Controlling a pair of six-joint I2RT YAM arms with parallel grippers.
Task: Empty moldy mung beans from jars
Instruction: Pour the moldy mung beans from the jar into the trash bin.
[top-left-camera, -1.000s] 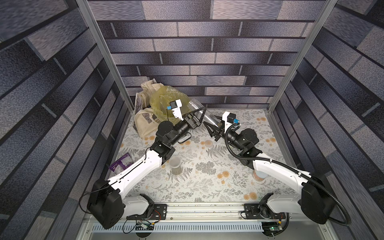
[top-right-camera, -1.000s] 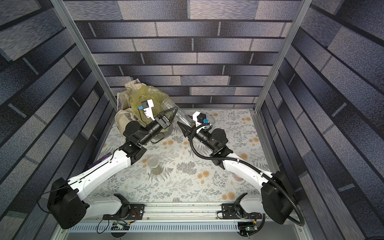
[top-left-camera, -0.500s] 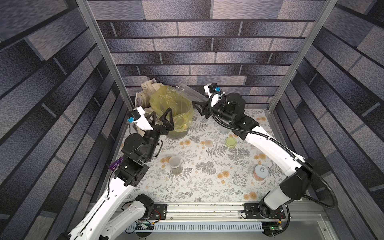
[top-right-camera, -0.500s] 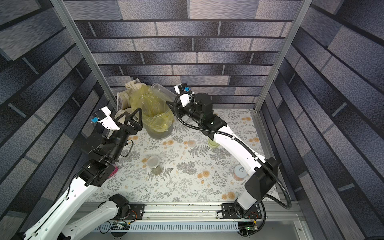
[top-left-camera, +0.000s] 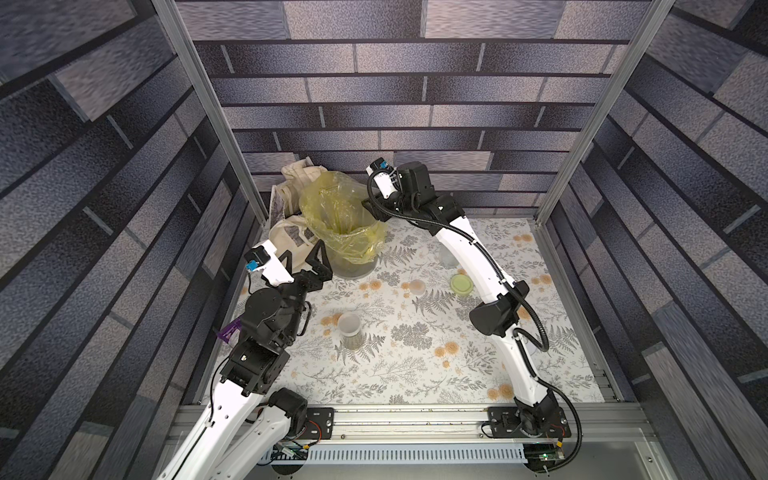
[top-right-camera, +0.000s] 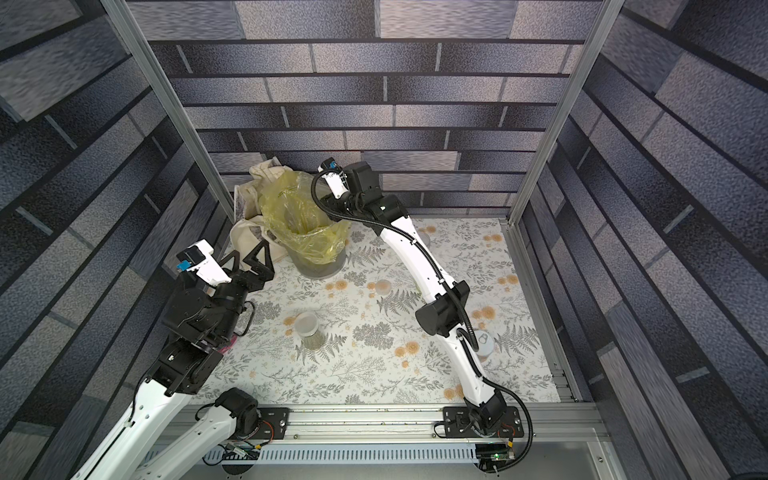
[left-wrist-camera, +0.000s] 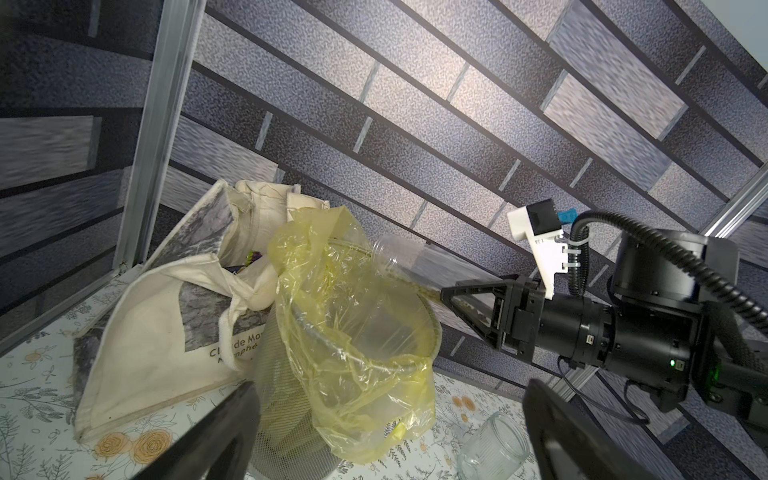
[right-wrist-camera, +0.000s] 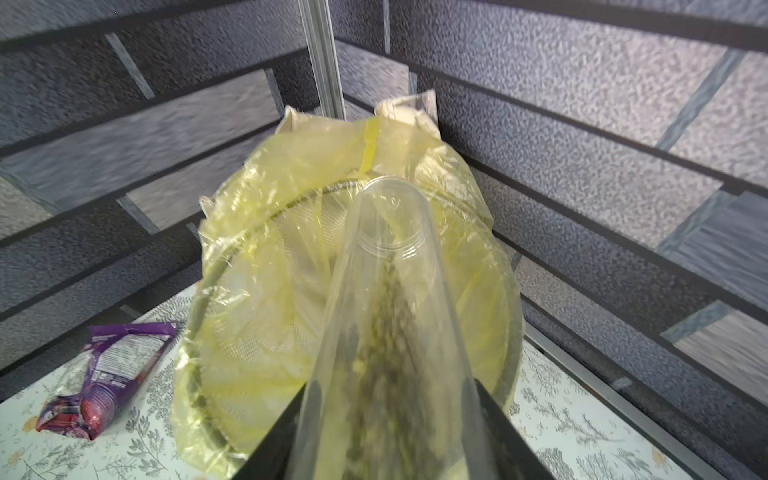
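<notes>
- Right hand (left-wrist-camera: 451, 297): clamped on the tall jar (right-wrist-camera: 390, 257), which is tilted with its open mouth over the bin (top-left-camera: 353, 269); beans (right-wrist-camera: 386, 353) show blurred along its lower side.
- Bin: mesh, lined with a yellow bag (top-left-camera: 336, 216), at the far left of the table (top-left-camera: 415, 374).
- Left hand (top-left-camera: 303, 254): wide, empty, just beside the bin.
- Short jar (top-left-camera: 349, 328): lidded, upright mid-table, beans inside.
- Wide jar (left-wrist-camera: 494, 449): open, looks empty; green lid (top-left-camera: 461, 284) and frosted lid (top-left-camera: 417, 286) lie apart on the table.
- Tote (left-wrist-camera: 166, 316): print partly hidden, "Cl…de Mo…".
- Purple packet (right-wrist-camera: 112, 374): label unreadable.
</notes>
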